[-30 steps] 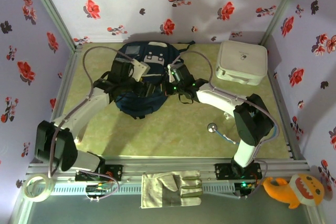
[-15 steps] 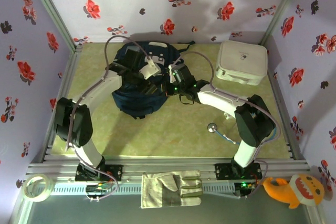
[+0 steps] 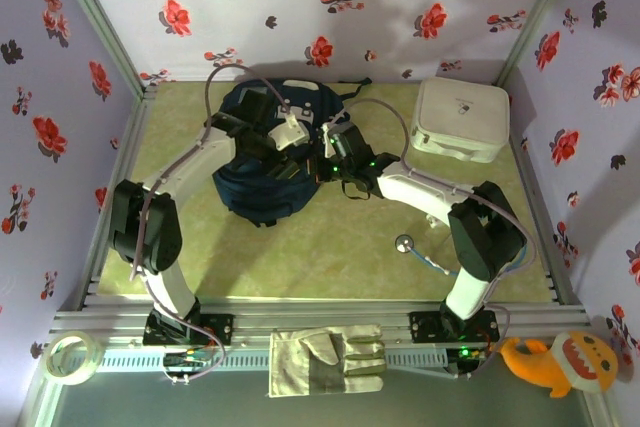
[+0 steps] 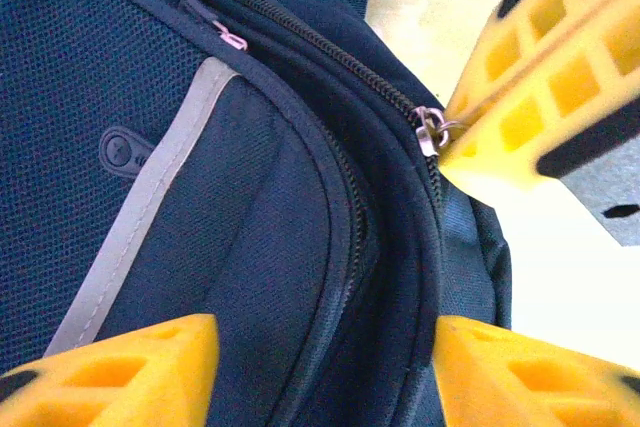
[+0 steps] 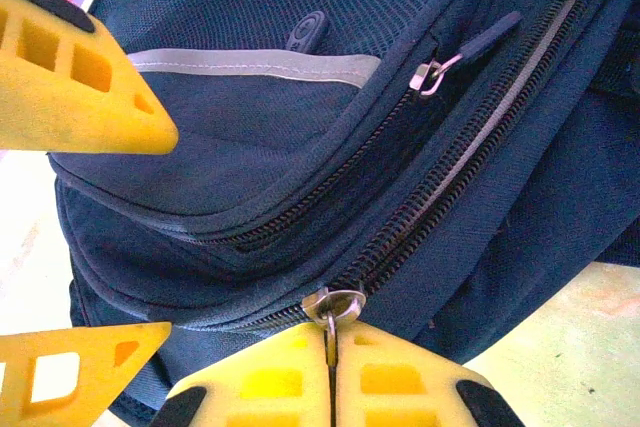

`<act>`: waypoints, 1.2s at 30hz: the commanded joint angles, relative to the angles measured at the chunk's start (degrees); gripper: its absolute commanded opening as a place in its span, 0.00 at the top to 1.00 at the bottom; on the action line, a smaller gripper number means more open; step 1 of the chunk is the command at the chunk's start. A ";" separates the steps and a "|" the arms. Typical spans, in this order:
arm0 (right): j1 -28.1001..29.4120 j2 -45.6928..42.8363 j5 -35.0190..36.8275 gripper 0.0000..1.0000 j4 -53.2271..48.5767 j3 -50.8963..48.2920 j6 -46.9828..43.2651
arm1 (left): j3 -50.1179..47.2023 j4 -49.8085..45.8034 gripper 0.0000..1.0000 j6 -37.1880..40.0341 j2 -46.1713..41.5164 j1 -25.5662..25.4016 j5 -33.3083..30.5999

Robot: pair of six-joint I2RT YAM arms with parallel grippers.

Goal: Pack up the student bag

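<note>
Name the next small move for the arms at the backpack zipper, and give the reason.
Probably the right end effector, shut on the zipper pull, should draw it along the closed zipper track to open the student bag. The left end effector, open astride the fabric, could close to brace it.

No legible text or labels.

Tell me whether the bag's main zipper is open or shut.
Shut where visible: the bag's zipper teeth mesh up to the slider, whose pull the right gripper pinches.
</note>
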 commanded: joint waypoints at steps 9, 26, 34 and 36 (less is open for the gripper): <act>-0.02 -2.93 -2.22 1.00 1.95 -0.44 0.53 | 0.41 2.30 0.35 -1.99 -2.73 2.13 1.98; -0.04 -2.73 -2.85 1.00 2.03 -0.02 0.83 | 0.23 1.52 0.37 1.77 3.00 2.28 3.48; -0.10 -3.25 -1.73 1.00 1.82 -1.05 0.78 | 2.90 2.06 0.59 3.25 5.55 1.37 -2.71; -0.45 -3.52 -0.89 1.00 1.54 -1.54 0.16 | 2.38 2.81 0.69 3.60 4.71 1.36 -2.64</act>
